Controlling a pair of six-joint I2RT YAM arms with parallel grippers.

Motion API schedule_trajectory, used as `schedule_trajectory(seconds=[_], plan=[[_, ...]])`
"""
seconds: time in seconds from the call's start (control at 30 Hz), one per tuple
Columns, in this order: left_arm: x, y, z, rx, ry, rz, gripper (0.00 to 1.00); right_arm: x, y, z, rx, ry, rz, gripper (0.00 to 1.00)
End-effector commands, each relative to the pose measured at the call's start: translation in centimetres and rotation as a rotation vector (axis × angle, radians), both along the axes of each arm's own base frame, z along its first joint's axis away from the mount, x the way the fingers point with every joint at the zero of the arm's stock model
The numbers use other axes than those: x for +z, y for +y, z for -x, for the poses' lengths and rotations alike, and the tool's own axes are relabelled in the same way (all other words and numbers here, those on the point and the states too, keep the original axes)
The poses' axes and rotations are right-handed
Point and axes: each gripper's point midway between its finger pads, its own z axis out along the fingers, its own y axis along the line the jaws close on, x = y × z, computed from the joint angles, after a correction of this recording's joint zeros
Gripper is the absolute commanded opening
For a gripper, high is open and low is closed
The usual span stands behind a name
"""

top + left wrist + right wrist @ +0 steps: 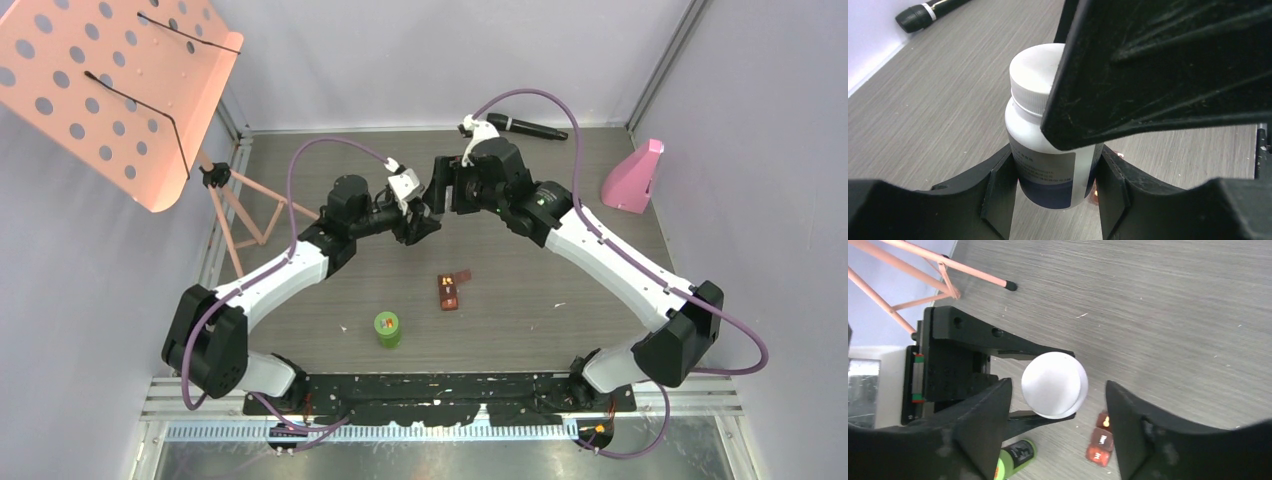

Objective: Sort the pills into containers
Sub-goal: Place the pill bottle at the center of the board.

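The white bottle [1048, 167] is over the middle of the counter [560, 320], towards the far side. The left fingers [1000, 195] squeeze it on both sides, low down on its label. They hold it upright, I think so that it cannot turn or tip while its top is opened. Its bottom does not rest on the counter.

The cap [1054, 385] is white and round, with small ridges around its edge. The bottle is smooth, shiny plastic with a dark blue band on the label.

The right fingers [983, 425] hang just above the cap, one on each side. They are spread apart and hold nothing. They look ready to pinch the cap and twist it off.

Nearer the arms stands the green bottle [387, 328], a small round one. Near it lies the brown case [450, 291], flat with square corners. It looks open, with small square parts inside.

The counter is grey and has lines like wood. A black microphone [525, 128] lies at the far edge. A pink stand [110, 90] full of round holes is on the left.
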Motion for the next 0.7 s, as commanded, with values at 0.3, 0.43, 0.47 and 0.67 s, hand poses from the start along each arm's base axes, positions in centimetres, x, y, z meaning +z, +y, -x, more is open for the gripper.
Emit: schedule_trajectory(seconds=[0.3, 0.43, 0.47, 0.67], plan=[[4.5, 0.1, -1.1, 0.044, -0.153, 0.087, 0.0, -2.2, 2.9, 1.0, 0.195, 0.114, -0.003, 0.71], [4.7, 0.0, -0.6, 0.024, -0.162, 0.108, 0.09, -2.5, 2.8, 0.1, 0.156, 0.095, 0.001, 0.53], [4.8, -0.1, -0.5, 0.021, -0.168, 0.118, 0.13, -2.0, 2.8, -0.4, 0.138, 0.067, -0.008, 0.48], [4.3, 1.4, -1.5, 0.147, -0.165, 0.134, 0.68, -1.5, -0.9, -3.0, -0.041, -0.002, 0.038, 0.31]])
